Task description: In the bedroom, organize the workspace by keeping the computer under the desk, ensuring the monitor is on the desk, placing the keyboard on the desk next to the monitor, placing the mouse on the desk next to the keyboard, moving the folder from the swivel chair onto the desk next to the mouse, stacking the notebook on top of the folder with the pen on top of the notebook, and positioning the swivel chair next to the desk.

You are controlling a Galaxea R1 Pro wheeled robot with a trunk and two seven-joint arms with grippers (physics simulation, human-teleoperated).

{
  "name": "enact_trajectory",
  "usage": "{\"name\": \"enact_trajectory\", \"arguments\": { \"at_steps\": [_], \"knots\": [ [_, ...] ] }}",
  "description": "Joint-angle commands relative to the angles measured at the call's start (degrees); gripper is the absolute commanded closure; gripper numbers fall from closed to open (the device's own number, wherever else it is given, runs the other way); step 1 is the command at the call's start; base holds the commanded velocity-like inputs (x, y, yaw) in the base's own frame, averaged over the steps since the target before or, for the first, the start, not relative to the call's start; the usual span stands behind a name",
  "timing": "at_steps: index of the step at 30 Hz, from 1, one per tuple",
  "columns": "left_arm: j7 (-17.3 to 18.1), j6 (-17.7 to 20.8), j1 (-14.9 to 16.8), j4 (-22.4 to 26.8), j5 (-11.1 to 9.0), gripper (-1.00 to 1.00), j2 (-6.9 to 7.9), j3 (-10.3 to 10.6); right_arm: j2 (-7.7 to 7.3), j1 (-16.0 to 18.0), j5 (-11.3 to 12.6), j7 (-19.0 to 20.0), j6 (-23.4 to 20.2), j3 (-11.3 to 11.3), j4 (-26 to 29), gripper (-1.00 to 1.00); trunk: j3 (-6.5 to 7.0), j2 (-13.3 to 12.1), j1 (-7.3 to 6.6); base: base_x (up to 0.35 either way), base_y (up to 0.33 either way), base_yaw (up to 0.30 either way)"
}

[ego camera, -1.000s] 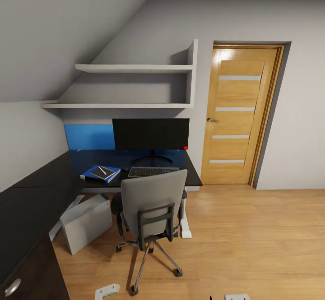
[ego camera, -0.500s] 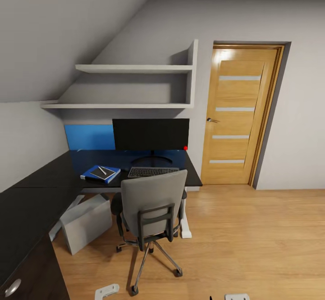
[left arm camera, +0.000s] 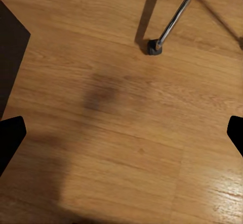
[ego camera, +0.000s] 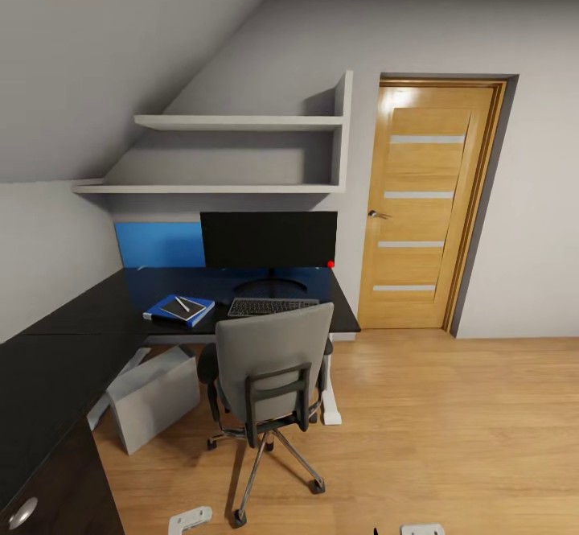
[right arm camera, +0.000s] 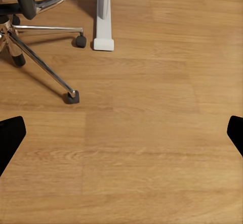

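Note:
On the black desk (ego camera: 72, 334) the monitor (ego camera: 269, 239) stands at the back, with the keyboard (ego camera: 272, 306) in front of it. Left of the keyboard lies the blue folder (ego camera: 198, 314); the dark notebook (ego camera: 178, 308) is on top of it and the pen (ego camera: 184, 303) on top of that. The grey computer (ego camera: 153, 394) sits tilted on the floor under the desk. The swivel chair (ego camera: 273, 366) is pushed up to the desk in front of the keyboard. The mouse is hidden. My left gripper (left arm camera: 121, 133) and right gripper (right arm camera: 121, 135) hang open over the bare floor.
A wooden door (ego camera: 425, 205) is shut at the right of the desk. White shelves (ego camera: 241, 123) hang above the monitor. A chair caster (left arm camera: 154, 47) lies near my left gripper. The desk's white foot (right arm camera: 104, 16) and the chrome chair base (right arm camera: 38, 57) are beyond my right gripper.

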State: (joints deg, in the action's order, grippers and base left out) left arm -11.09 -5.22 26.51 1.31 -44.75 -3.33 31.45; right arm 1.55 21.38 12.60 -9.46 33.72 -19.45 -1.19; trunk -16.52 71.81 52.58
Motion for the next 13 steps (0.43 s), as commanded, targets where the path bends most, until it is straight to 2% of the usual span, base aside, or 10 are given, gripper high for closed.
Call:
{"name": "enact_trajectory", "arguments": {
  "at_steps": [1,13],
  "knots": [
    [-0.2,-0.1,0.0,0.0,-0.4,-1.00,0.00,0.5,0.03,0.1,0.3,-0.2,0.2,-0.5,-0.1,-1.00,-0.07,0.0,0.00,0.000,0.000,0.000],
    [-0.1,-0.2,0.0,0.0,-0.3,-1.00,-0.14,0.6,0.03,0.1,0.4,-0.2,0.2,-0.5,-0.1,-1.00,-0.07,0.0,0.00,0.000,0.000,0.000]
  ]
}}
